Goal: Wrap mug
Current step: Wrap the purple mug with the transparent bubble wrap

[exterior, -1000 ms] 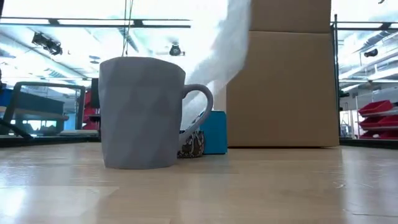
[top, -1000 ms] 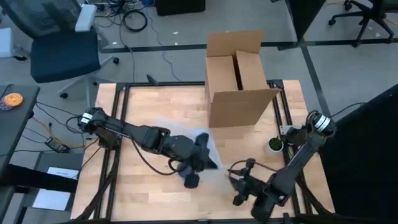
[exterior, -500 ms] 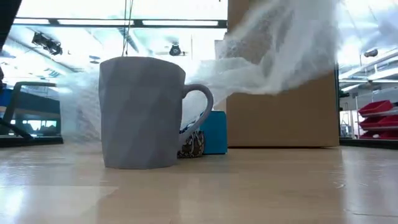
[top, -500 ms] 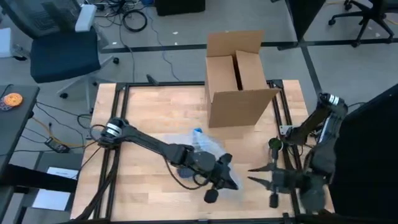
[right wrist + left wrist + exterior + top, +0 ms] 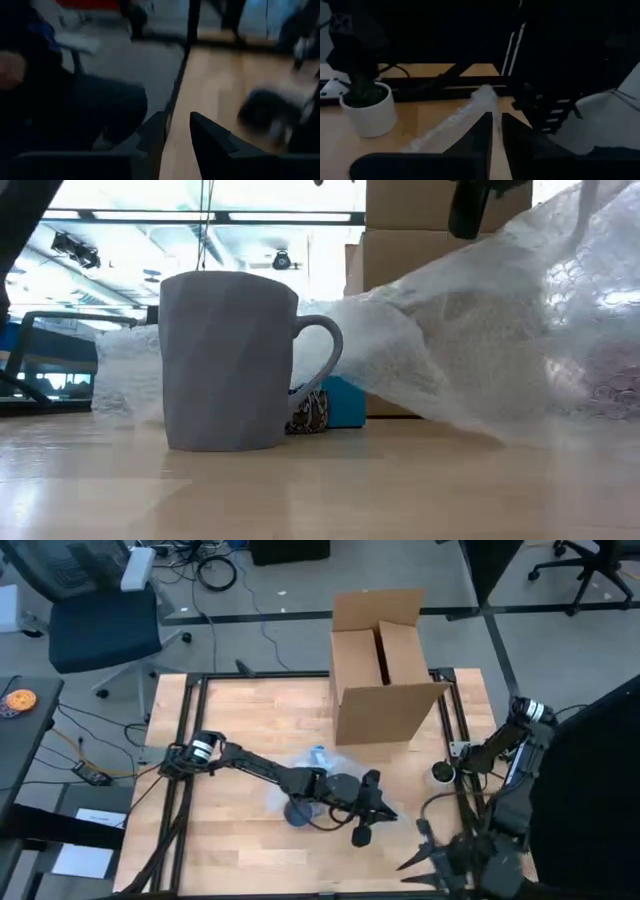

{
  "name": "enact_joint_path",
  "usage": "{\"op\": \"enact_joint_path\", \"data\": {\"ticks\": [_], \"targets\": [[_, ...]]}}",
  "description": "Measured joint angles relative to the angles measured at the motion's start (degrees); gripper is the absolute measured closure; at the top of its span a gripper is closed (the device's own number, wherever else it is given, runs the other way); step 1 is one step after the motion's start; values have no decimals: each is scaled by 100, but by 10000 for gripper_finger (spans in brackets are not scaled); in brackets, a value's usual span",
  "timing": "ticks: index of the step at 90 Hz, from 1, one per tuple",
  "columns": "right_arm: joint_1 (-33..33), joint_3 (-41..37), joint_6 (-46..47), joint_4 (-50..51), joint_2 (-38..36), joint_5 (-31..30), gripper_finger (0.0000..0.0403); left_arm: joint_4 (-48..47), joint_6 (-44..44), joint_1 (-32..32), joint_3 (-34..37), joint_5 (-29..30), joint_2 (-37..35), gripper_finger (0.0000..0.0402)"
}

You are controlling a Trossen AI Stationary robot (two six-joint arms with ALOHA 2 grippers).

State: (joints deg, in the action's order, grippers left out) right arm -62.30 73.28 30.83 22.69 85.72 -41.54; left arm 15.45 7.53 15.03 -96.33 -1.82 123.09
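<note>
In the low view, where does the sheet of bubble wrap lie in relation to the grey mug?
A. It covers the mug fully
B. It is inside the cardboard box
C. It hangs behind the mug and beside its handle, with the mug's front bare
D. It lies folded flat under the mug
C: the bubble wrap spreads behind and past the handle, while the grey mug stands with its front uncovered.

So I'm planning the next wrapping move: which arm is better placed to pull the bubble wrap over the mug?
Left. Its gripper grips the bubble wrap beside the mug. The right gripper sits empty at the table's edge.
</note>
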Motion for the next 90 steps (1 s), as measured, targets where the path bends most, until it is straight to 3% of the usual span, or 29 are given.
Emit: {"op": "enact_joint_path", "data": {"ticks": [21,31,49,62,70,90], "targets": [[235,-2,2264,2173,647,102,331,30,-2,-7,0,-274,-56,274],[462,-4,2900,3007,859,481,331,-374,-154,-4,2,-416,-353,246],[942,-13,3027,3555,1285,829,331,-2286,-832,138,-9,-436,-1289,234],[1327,-22,2468,3805,1599,922,331,-3976,-619,481,-7,-388,-1687,234],[1623,-22,2313,4336,1720,788,331,-4894,-277,671,-7,20,-1787,234],[2659,-24,2436,6415,1732,436,331,-6592,675,990,179,1763,-1766,234]]}}
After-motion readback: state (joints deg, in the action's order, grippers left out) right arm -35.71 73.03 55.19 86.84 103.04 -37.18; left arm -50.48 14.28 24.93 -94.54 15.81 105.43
